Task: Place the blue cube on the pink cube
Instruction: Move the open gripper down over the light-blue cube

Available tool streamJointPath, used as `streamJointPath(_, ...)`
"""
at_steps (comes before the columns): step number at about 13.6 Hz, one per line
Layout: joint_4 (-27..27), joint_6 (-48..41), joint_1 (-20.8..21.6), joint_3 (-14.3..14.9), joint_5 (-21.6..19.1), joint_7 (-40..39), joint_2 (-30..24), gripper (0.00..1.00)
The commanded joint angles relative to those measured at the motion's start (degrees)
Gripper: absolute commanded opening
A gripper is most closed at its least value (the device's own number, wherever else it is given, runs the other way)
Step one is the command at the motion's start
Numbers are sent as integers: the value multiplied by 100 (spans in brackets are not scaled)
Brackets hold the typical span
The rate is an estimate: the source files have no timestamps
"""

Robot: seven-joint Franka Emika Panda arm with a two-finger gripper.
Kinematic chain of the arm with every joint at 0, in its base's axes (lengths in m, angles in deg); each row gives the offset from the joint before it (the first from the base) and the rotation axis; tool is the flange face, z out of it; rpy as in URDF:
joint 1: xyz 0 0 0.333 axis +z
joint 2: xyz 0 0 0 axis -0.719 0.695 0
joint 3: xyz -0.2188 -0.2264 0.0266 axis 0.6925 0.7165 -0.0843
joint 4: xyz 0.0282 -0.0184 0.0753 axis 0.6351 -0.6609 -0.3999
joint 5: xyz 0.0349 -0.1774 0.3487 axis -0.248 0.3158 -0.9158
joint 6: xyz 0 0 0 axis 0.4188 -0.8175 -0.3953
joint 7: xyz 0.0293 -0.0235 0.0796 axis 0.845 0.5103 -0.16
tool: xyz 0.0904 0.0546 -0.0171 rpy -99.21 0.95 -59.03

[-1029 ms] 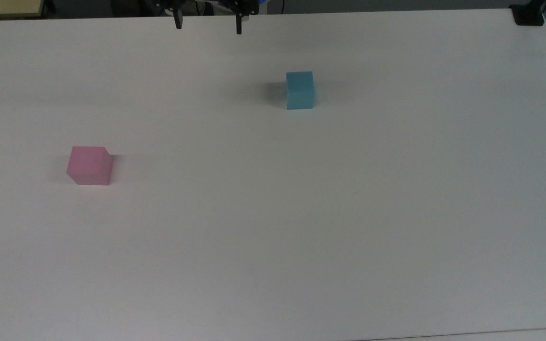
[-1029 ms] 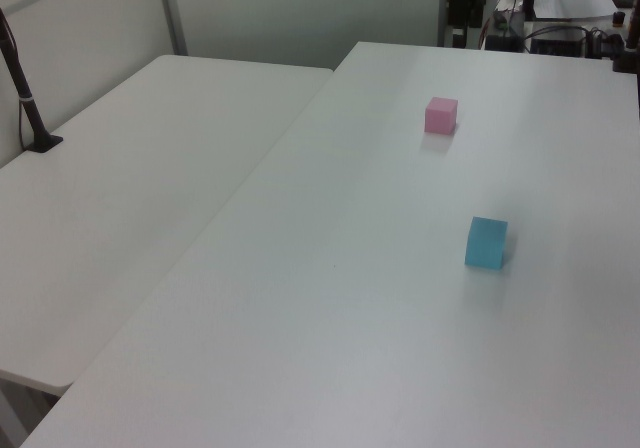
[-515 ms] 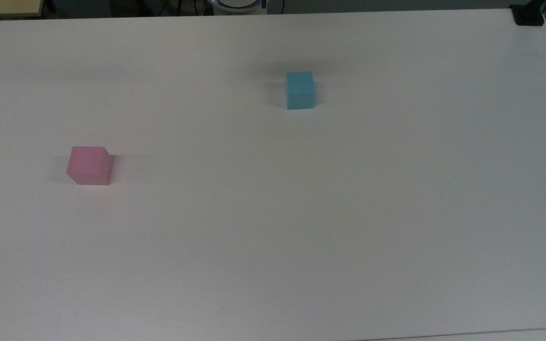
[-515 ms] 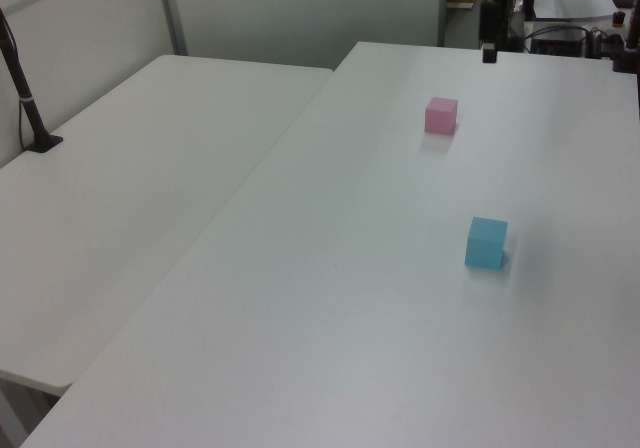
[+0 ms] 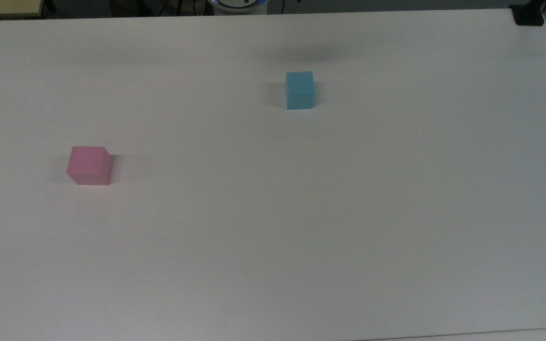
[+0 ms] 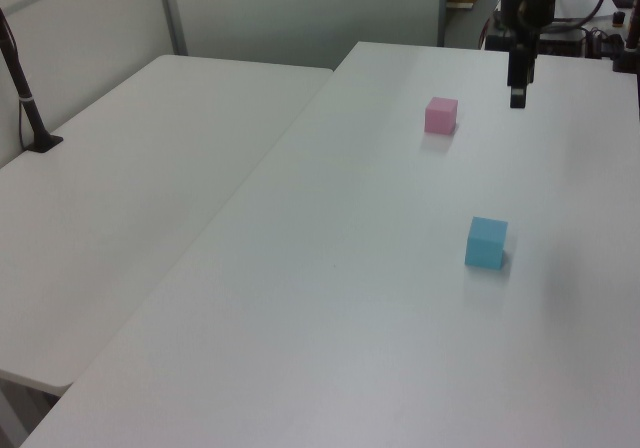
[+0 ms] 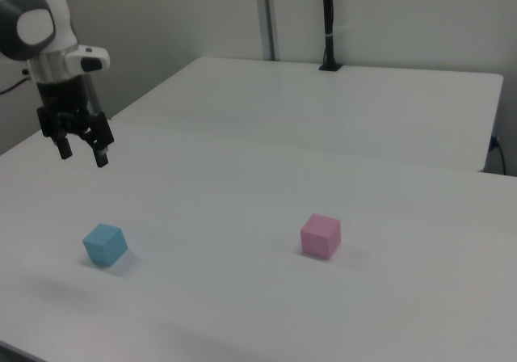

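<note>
White surface (image 5: 330,237): a broad, flat tabletop carrying both cubes; a second white table (image 6: 130,198) adjoins it along one long edge. Robot arm (image 7: 36,27): white-shelled, reaching in above the surface, seen at the right view's left. Pincer (image 7: 81,152): black, pointing downward and raised clear of the surface, its two fingers spread apart with nothing between them; in the left view it appears at (image 6: 517,83). Blue cube (image 7: 105,244): resting on the surface below the pincer and slightly toward the right view's right, not touching it; in the top view it lies at (image 5: 300,90), in the left view at (image 6: 486,243). Pink cube (image 7: 321,236): resting on the surface well apart from the pincer, far toward the right view's right and beyond the blue cube; in the left view it sits just to the pincer's left (image 6: 441,115), and in the top view at (image 5: 90,165). The two cubes stand well apart.
</note>
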Motion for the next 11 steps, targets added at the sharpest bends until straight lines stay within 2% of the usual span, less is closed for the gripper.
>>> streamJointPath(1,-1059,970,303,61,16,147,-205,100)
streamJointPath(5,-1913,2288,470,52,42,156,171,100)
streamJointPath(7,-1958,2878,575,52,42,549,619,100)
streamJointPath(11,-1958,3345,646,52,33,604,1024,100)
